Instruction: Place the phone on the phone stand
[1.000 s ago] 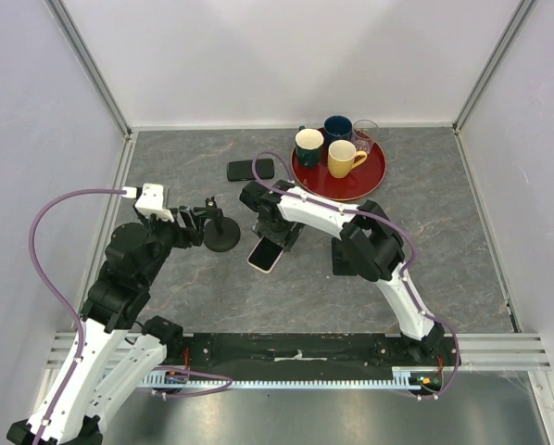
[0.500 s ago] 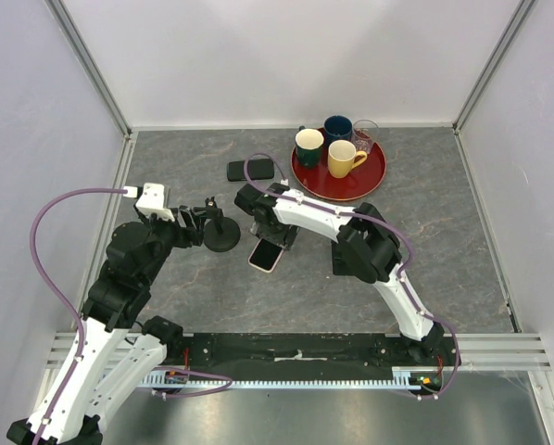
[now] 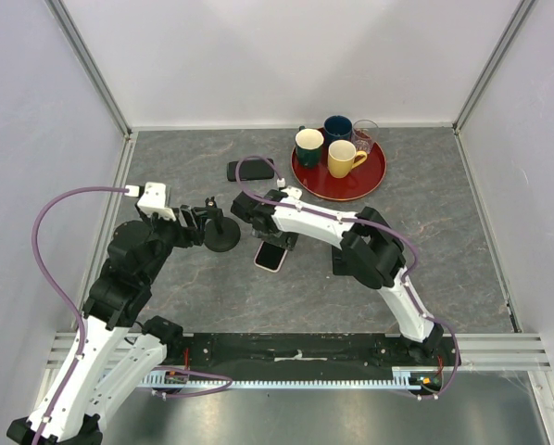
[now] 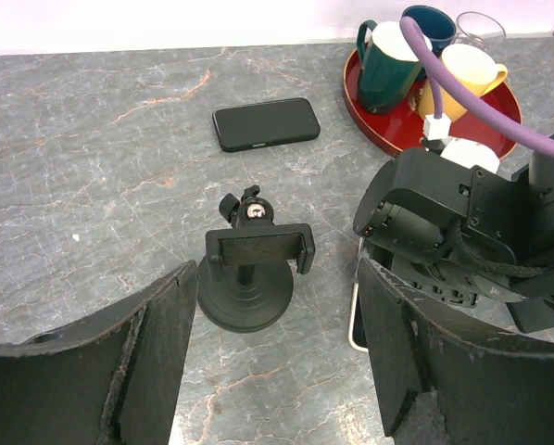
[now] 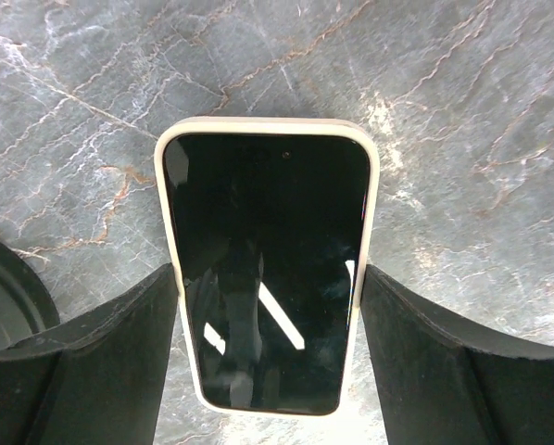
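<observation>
A phone with a white case and a black screen sits between my right gripper's two fingers, which press on its long edges; marble table shows behind it. In the top view this phone is just right of the black phone stand, under my right gripper. The stand has a round base and an empty clamp cradle. My left gripper is open and empty, just short of the stand. A sliver of the phone's white edge shows beside the right arm.
A second, all-black phone lies flat behind the stand. A red tray at the back right holds a green mug, a dark blue mug, a yellow mug and a glass. Walls enclose the table.
My right wrist has turned a little, and the phone in it has turned from slanted to more upright in the top view. The left arm has not moved.
</observation>
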### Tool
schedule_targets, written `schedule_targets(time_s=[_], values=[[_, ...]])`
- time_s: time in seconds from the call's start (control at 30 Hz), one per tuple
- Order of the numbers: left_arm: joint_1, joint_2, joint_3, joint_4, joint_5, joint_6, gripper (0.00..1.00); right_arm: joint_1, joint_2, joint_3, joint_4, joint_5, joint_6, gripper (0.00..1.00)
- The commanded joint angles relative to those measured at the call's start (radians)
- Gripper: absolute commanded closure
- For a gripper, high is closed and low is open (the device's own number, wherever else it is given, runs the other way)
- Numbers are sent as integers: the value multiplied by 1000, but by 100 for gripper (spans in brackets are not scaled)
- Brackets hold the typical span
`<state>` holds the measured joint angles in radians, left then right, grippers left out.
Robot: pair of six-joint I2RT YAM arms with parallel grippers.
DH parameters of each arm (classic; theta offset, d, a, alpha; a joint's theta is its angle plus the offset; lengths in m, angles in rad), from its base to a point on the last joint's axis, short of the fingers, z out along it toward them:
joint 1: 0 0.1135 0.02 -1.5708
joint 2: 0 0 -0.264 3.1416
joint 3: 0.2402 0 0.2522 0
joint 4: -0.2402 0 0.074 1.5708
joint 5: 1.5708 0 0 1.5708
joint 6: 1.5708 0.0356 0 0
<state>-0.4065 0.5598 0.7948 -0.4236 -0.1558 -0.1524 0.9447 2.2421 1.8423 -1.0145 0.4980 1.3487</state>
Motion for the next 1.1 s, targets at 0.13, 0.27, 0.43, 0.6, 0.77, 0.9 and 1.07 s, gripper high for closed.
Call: schedule_targets(time_s=[0.13,0.27,0.43,0.6,0.77,0.9,1.07], values=[[-5,15,-2,36,27,-18,25,26,-157,-46,54,131,-65,100],[-5,22,-3,40,51,-19,25,29,-243,-156,161,160,-100,100],[-3,28,-5,46,73,-22,25,32,-302,-192,195,217,-144,100],[-3,38,-12,66,142,-24,24,39,-332,-213,236,243,-242,100],[-2,49,-29,114,337,-21,19,39,-555,-490,639,162,-458,100],[-2,55,-40,147,444,-29,16,39,-688,-655,837,68,-537,100],[-2,106,-55,209,634,-56,14,39,-751,-675,841,50,-542,100]])
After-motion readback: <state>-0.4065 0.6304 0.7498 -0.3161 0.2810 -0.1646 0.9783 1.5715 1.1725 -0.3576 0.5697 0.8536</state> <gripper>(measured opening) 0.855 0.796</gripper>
